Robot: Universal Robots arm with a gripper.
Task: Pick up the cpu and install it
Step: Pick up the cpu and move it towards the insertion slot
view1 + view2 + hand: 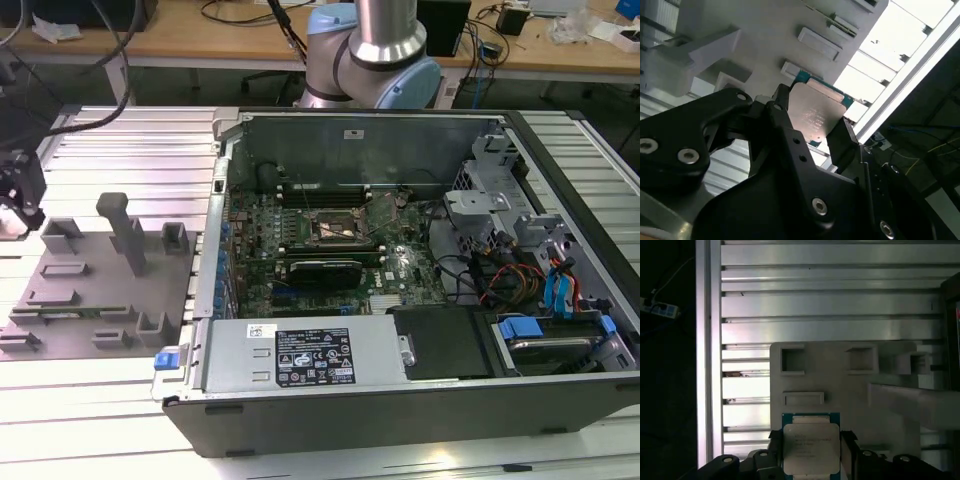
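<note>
Grey fixture tray [840, 390] below; gripper [811, 454] clamps the cpu [811, 442] between both fingers

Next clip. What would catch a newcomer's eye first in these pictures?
The open computer case dominates the exterior view, and its motherboard socket near the middle looks empty. In the first wrist view the gripper is shut on the cpu, silver top facing the camera, over the grey fixture tray that lies at the exterior view's left.
</note>
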